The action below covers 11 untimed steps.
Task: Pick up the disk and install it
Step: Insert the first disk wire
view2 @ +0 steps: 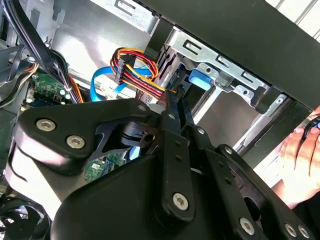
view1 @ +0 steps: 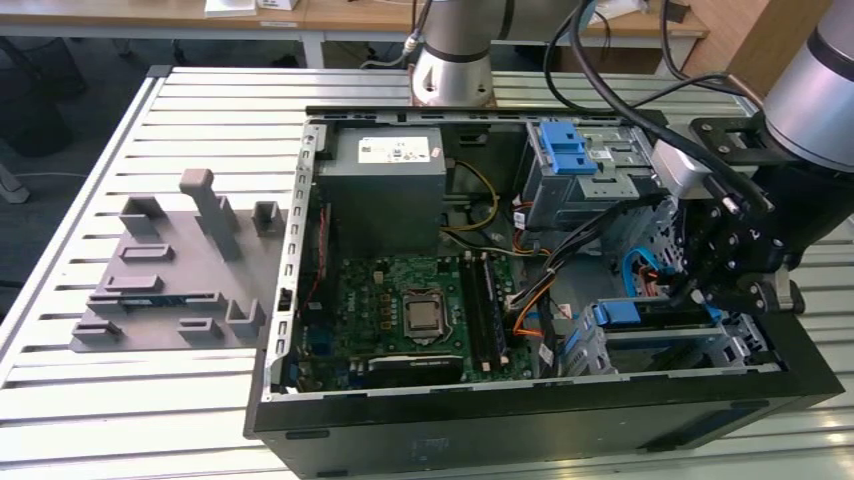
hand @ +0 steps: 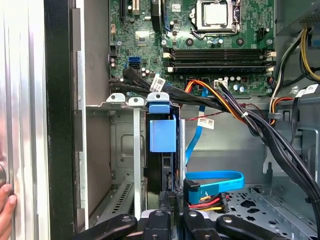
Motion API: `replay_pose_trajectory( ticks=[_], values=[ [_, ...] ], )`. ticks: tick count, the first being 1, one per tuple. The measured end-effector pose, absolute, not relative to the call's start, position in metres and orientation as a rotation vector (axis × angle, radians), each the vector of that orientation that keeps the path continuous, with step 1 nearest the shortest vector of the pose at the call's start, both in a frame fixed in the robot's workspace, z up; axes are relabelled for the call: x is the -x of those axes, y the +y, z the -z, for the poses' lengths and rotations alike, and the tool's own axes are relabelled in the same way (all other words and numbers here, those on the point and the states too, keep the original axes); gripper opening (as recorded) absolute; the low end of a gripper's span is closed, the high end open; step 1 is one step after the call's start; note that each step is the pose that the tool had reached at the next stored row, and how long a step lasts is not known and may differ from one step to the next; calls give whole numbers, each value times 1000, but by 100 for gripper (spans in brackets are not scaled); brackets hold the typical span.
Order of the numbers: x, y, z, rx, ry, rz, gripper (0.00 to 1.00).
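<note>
1. Inside the open computer case (view1: 534, 405), the gripper (view1: 694, 290) hangs low over the drive cage (view1: 667, 345) at the exterior view's right
2. Edge-on in that cage sits the disk (hand: 162, 167), its blue carrier tab (hand: 162, 132) showing
3. Whether the fingers grip it, I cannot tell
4. A person's hand (view2: 300, 162) rests by the case's outer wall

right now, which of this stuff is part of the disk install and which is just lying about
Job: disk, gripper, drive cage, computer case.
Lying about: grey moulded fixture, power supply box, motherboard, person's hand.
</note>
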State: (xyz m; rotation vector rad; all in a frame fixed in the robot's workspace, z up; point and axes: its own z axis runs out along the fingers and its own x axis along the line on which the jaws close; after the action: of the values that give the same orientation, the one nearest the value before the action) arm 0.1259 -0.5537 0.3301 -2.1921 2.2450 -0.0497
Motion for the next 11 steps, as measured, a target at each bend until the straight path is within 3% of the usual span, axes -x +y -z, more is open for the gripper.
replay_pose_trajectory(
  ticks=[5,6,11],
  values=[
    [-126,-554,-330,2192,2245,49,18],
    [-126,-554,-330,2192,2245,49,24],
    [-126,-554,-335,2192,2245,49,24]
  ],
)
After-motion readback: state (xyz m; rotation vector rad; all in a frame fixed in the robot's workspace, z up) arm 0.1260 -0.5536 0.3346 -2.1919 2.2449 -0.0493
